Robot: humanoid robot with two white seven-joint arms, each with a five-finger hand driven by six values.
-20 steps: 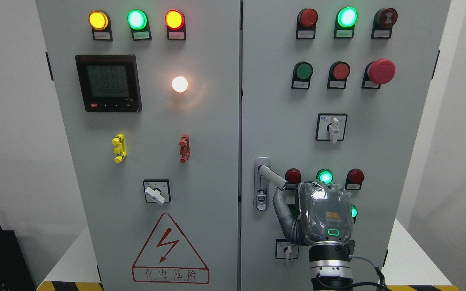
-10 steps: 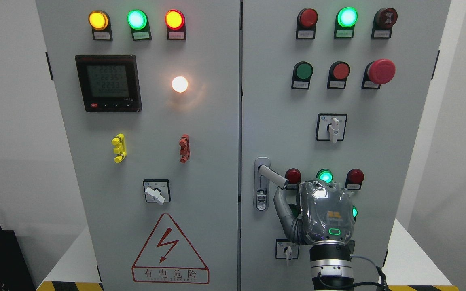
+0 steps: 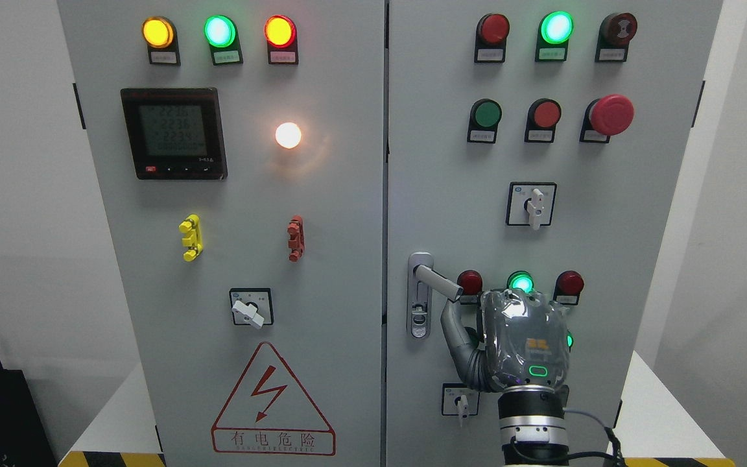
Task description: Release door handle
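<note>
On the right cabinet door, your right hand (image 3: pixel 521 340) has hardly moved, its thumb now just under the tip of the grey metal lever handle (image 3: pixel 437 281); its fingers are hidden, so the grip is unclear. You appear nearly free.

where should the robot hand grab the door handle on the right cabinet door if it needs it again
Grip the free end of the door handle's lever, which slants down to the right from its pivot. Come from the right and slightly below, where the right robot hand already is, fingers wrapping across the bar.
</note>
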